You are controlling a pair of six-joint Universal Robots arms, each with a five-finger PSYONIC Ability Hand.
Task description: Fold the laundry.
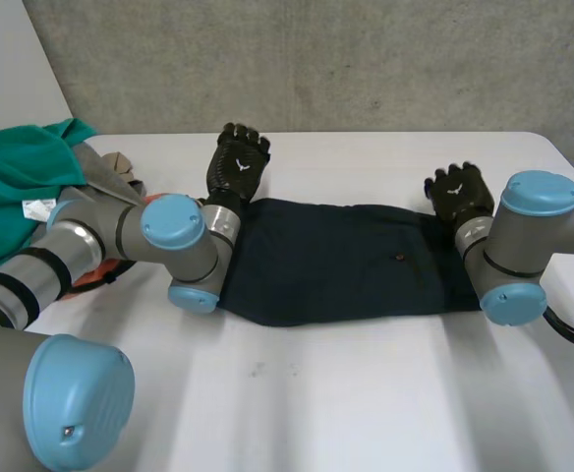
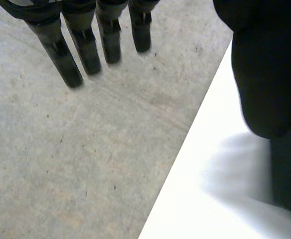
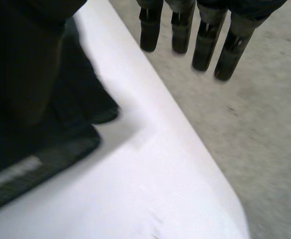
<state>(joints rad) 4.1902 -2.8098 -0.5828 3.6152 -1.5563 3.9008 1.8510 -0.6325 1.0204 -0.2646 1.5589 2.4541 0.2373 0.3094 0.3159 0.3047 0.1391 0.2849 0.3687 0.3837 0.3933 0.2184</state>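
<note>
A dark navy garment (image 1: 336, 261) lies flat across the middle of the white table (image 1: 366, 393), folded into a long rectangle. My left hand (image 1: 236, 162) hovers just past its far left corner, fingers (image 2: 85, 45) straight and holding nothing, reaching over the table's far edge. My right hand (image 1: 459, 192) is at the far right corner of the cloth, its fingers (image 3: 205, 40) also straight and empty. The garment's edge (image 2: 290, 174) shows beside the left palm. Its hem (image 3: 46, 149) lies beside the right palm.
A pile of teal laundry (image 1: 22, 187) with a grey-beige piece (image 1: 110, 172) sits at the table's far left, beside my left arm. The table's far edge (image 2: 210, 199) and far right corner (image 3: 225, 199) lie close to both hands, with concrete floor beyond.
</note>
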